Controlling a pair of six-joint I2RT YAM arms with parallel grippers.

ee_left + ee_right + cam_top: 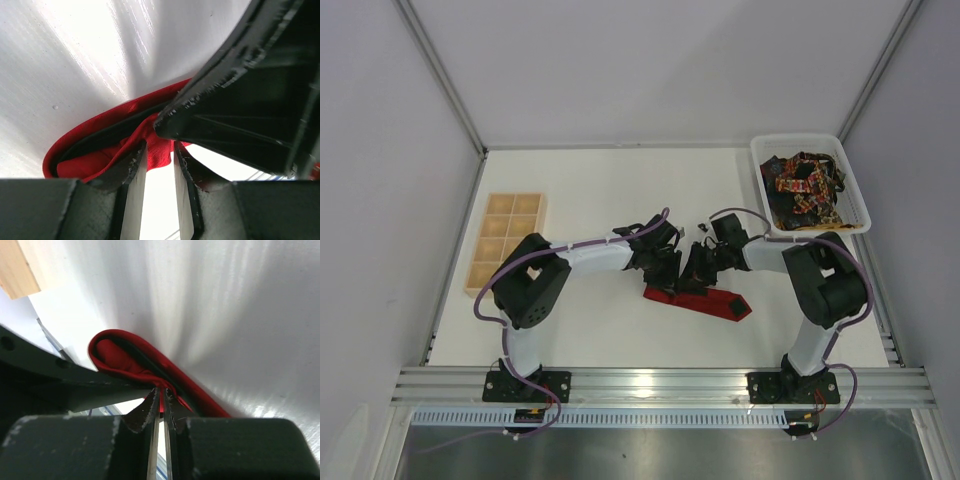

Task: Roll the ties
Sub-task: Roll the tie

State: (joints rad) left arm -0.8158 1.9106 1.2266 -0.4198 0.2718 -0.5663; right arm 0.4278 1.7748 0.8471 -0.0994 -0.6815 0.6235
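L claw [666, 264], R claw [694, 270] pinching 1 red tie [720, 303], 1 bin [798, 139]

white table [610, 190], red tie [718, 303], wooden grid tray [508, 238], white bin [798, 139]

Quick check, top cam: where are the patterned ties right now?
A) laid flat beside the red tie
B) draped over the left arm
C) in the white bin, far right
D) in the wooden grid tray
C: the patterned ties sit piled inside the white bin at the far right corner; only the red tie is out of it.
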